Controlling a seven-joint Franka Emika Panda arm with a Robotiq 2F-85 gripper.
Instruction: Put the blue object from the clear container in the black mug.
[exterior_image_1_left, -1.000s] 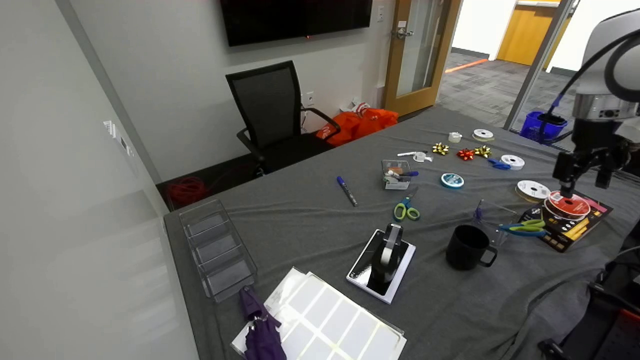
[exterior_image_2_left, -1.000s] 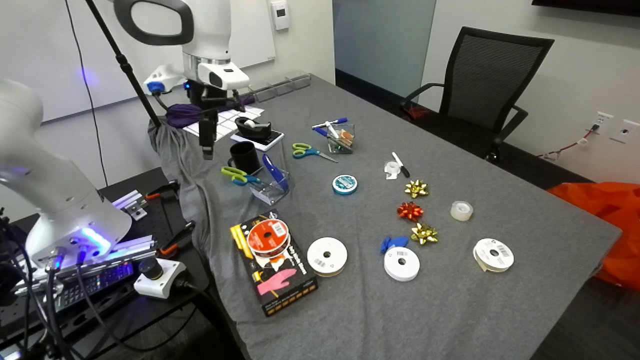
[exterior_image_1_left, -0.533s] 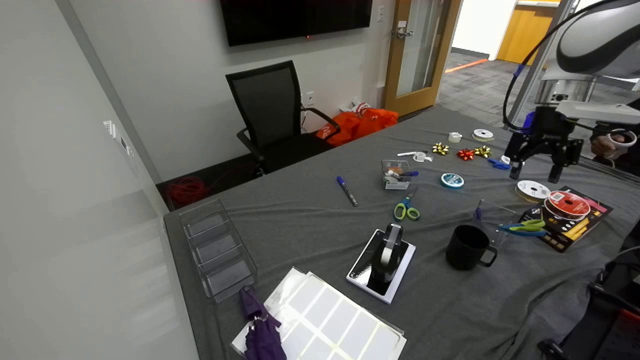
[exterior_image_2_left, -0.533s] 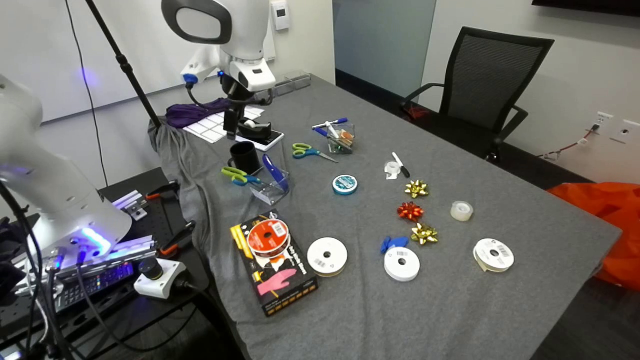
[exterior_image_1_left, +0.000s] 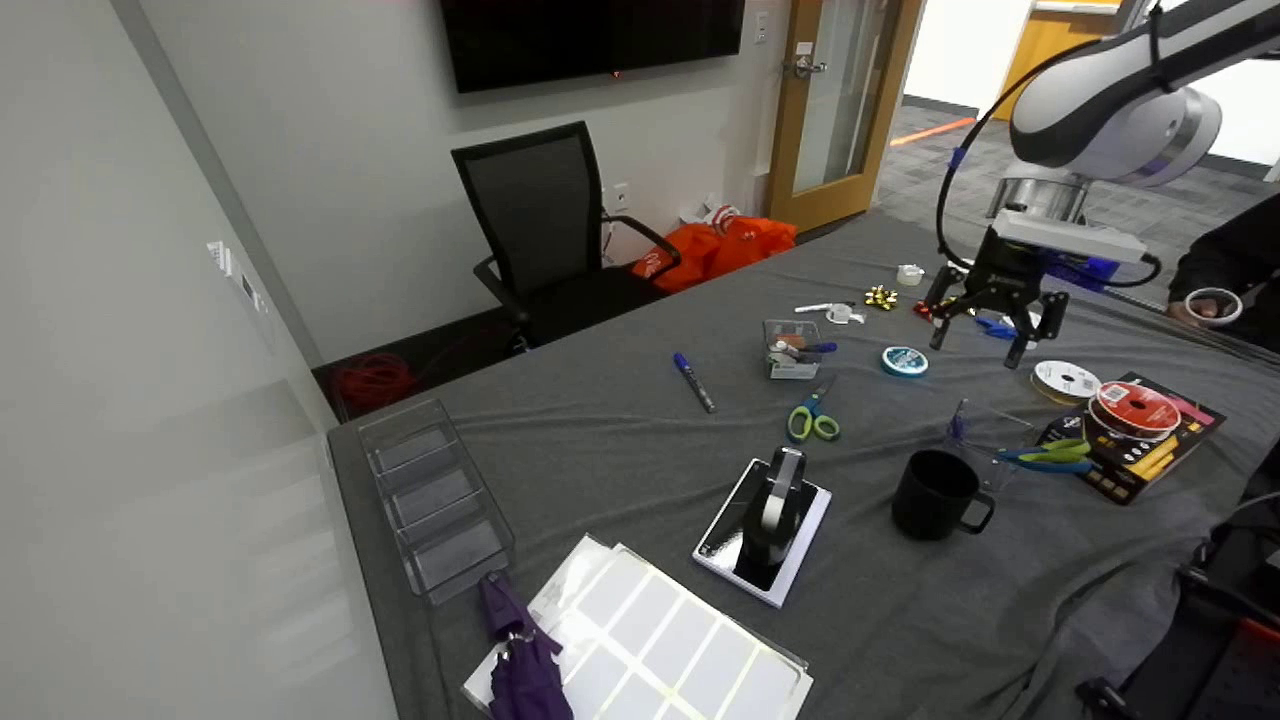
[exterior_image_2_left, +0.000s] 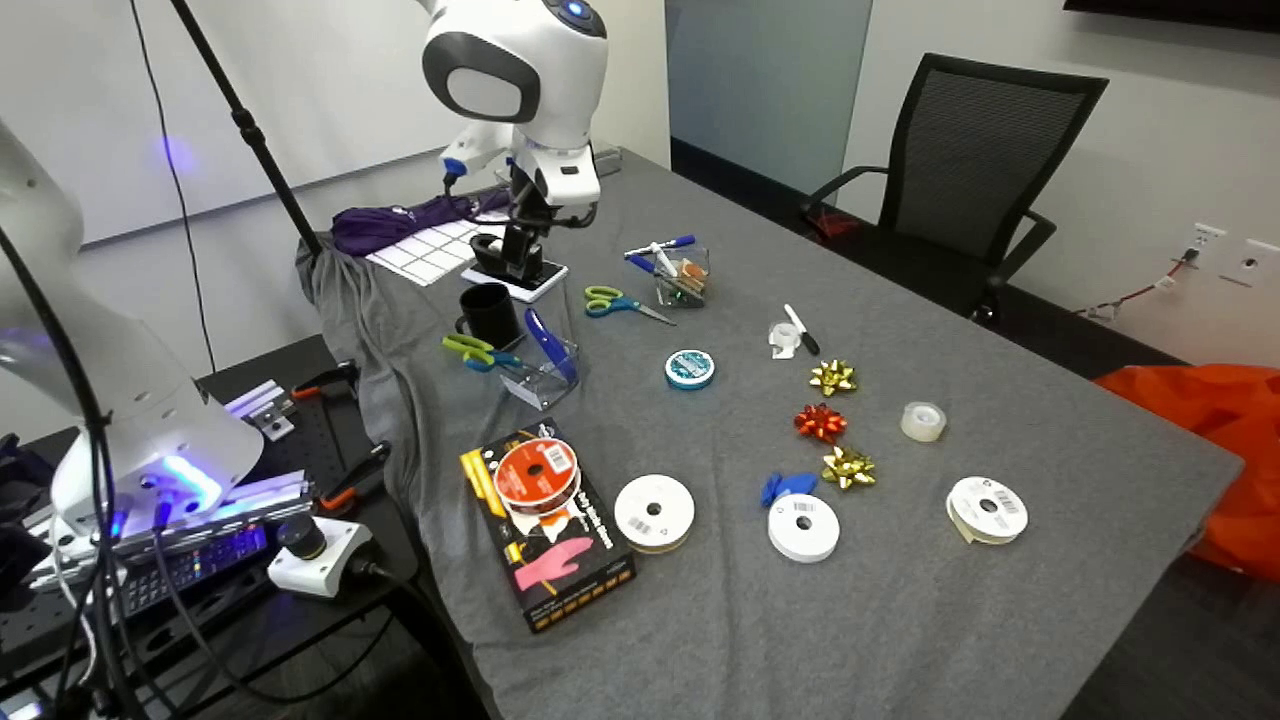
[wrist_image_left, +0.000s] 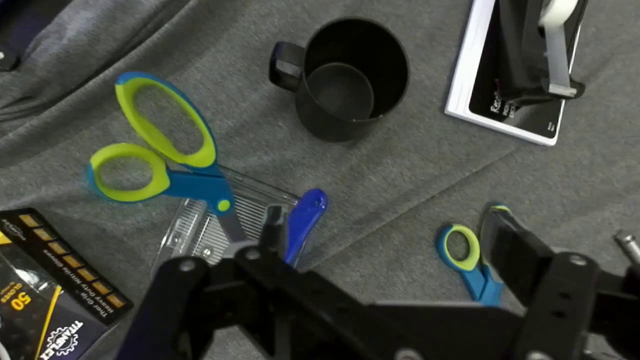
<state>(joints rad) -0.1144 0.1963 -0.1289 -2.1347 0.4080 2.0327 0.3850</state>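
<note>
From where I stand, the jaws hang wide apart above the surface (exterior_image_2_left: 900, 620), with nothing gripped. The wrist view puts one jaw almost in line with the blue object (wrist_image_left: 306, 220), which leans in the clear box (wrist_image_left: 252, 200), so dropping straight down here might drive that jaw into it or the box wall; the box looks light enough to skid or tip, and clear sides are easily misjudged. Closing without first shifting across would probably miss, since the gap mostly frames surface, with loose scissors (wrist_image_left: 472, 281) near the other jaw. Other scissors (wrist_image_left: 197, 186) share the box, handles jutting over its side; a careless descent could snag them. The mug (wrist_image_left: 345, 84) stands upright just beside the box, and I'd worry about a low swing clipping it, or about the blue object, pinched off-centre, twisting and catching on the rim. Farther out, in both exterior views, a blue pen (exterior_image_1_left: 823, 347) juts from another box (exterior_image_1_left: 794, 371) and invites a mix-up.
</note>
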